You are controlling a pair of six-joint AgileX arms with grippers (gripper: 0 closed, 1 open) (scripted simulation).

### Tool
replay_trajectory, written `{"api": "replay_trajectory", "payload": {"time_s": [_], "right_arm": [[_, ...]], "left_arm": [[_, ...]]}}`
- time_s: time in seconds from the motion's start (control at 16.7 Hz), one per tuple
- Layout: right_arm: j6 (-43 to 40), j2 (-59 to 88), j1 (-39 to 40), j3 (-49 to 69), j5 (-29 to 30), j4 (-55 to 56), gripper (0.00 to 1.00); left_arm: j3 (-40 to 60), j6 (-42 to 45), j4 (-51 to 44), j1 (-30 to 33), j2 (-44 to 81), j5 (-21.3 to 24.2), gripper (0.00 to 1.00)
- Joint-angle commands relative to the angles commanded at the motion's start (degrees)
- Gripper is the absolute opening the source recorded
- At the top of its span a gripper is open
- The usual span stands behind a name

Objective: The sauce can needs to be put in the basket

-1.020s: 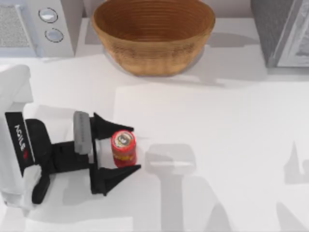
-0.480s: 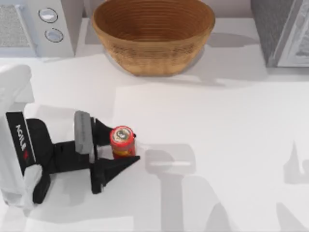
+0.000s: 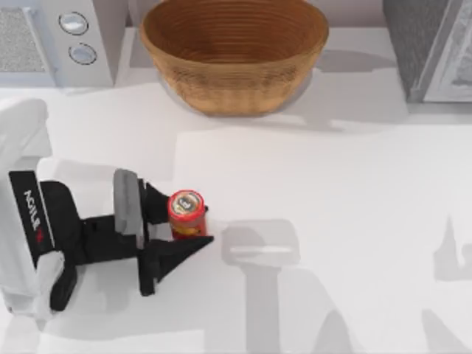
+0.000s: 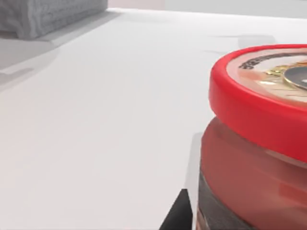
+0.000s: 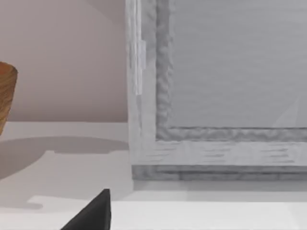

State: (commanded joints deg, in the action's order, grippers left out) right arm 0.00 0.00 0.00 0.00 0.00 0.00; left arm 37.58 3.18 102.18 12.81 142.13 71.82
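Small red cylindrical sauce can (image 3: 187,214), upright near the table's (image 3: 332,221) left edge, clamped between the left gripper's (image 3: 177,219) black fingers. Large tan woven wicker basket (image 3: 234,55): at the table's far edge, well apart from the can. Right gripper: finger state cannot be told.

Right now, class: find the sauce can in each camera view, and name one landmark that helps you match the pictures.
Top view: the can stands at the table's left, between the left pincer's fingers.
Left wrist view: the can looms close, red lid uppermost.
Right wrist view: no can; the basket's edge is there.
Shared landmark: the basket, at the table's far edge in the top view.
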Motion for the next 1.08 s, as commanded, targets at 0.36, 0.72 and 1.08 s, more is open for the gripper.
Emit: {"api": "replay_trajectory", "payload": {"time_s": [0.36,0.72,1.08], "right_arm": [[0.0,0.0,0.0,0.0,0.0,0.0,1.0],[0.0,0.0,0.0,0.0,0.0,0.0,1.0],[0.0,0.0,0.0,0.0,0.0,0.0,1.0]], "left_arm": [[1.66,0.02,-1.91,-1.78,2.61,-0.63,0.0],[2.52,7.31,-10.05,-2.11,0.01,3.41,0.0],[3.92,29.37,-36.67,-4.65,-6.21,13.06,0.0]]}}
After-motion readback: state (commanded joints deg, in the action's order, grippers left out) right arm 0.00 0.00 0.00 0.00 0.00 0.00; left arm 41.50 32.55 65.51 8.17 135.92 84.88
